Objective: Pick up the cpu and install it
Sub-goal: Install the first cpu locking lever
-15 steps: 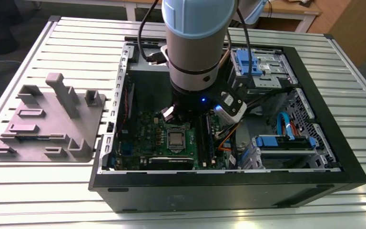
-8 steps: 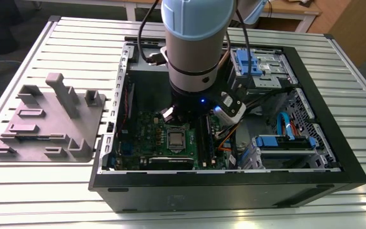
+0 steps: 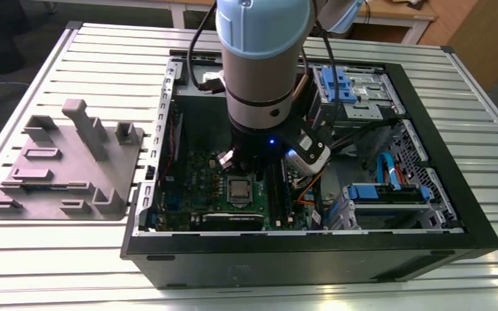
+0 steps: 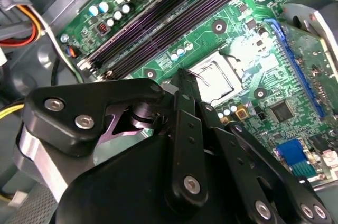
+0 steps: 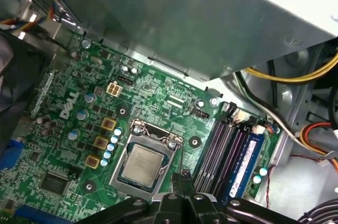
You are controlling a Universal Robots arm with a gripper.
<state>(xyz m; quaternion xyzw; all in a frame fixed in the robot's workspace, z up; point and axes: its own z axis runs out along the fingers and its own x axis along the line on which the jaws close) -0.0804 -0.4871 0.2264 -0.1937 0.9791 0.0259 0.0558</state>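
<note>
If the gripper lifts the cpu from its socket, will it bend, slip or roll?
The cpu is a small flat square with a metal top, so it probably stays stiff and cannot roll. Its smooth top may be slippery. It lies low inside the socket on the motherboard, so little edge is free to grasp.

Pale slatted metal table (image 3: 50,253); wooden furniture (image 3: 469,32) behind it.

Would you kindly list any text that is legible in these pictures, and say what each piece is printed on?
Motherboard, first wrist view: one large white maker's logo, a brand mark, so not quoted.
Motherboard's fine white component labels: too small to read.
cpu metal top: faint print, too small to read.
</note>
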